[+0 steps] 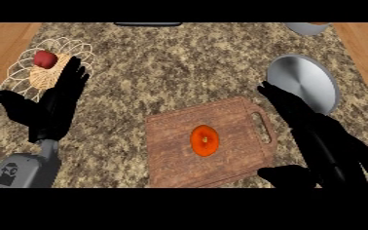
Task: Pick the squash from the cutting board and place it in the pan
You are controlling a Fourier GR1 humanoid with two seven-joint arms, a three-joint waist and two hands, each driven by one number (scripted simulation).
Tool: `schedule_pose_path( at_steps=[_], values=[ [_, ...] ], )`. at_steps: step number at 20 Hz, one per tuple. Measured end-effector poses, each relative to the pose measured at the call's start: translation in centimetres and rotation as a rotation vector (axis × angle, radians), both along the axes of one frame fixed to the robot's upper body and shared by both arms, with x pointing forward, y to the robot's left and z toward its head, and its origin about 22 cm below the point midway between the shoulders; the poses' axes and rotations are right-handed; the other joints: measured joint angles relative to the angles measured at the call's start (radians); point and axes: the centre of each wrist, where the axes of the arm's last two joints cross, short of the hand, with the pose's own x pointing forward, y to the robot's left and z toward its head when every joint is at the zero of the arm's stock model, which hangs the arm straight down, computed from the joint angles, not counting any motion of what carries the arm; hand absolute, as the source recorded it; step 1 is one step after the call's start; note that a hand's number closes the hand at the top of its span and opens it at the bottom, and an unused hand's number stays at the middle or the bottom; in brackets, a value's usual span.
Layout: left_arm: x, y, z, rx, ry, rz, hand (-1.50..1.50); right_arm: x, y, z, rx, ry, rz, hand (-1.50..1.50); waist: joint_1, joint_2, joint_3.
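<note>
Squash point(204, 140), orange, round, lies near centre of wooden cutting board point(179, 151). Right hand point(305, 119) open, fingers straight, holding nothing; sits just right of board's handle slot, squash to its left, apart from it, no contact. Fingertips overlap lower left rim of pan point(305, 80). Left hand point(61, 100) open, fingers up, resting at left edge beside wire basket point(28, 73) holding red fruit point(45, 58).
</note>
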Motion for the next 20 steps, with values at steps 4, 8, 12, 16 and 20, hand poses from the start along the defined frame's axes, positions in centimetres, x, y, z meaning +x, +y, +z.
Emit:
schedule_pose_path(
  at_steps=[4, 8, 12, 16, 20],
  values=[
    [-0.2, -0.1, 0.2, 0.005, -0.005, -0.003, 0.00, 1.6, 2.5, 0.6, -0.127, 0.113, 0.014, -1.50, 0.007, 0.001, 0.000],
    [-0.3, 0.1, 0.1, 0.000, -0.002, -0.001, 0.00, 2.8, 4.5, -0.1, -0.251, 0.297, 0.052, -1.50, 0.010, 0.003, 0.000],
    [-0.3, 0.6, 0.6, 0.004, -0.004, 0.007, 0.00, 3.2, 6.3, 0.2, -0.333, 0.398, 0.094, -1.50, 0.000, 0.001, 0.001],
    [-0.6, 0.6, 0.5, 0.003, 0.002, 0.016, 0.00, 2.4, 8.4, -0.3, -0.372, 0.415, 0.146, -1.50, -0.007, -0.001, 0.001],
    [-0.2, 0.6, 0.7, -0.004, -0.001, 0.018, 0.00, 1.8, 10.1, -0.9, -0.460, 0.395, 0.150, -1.50, -0.010, -0.001, 0.001]
  ],
)
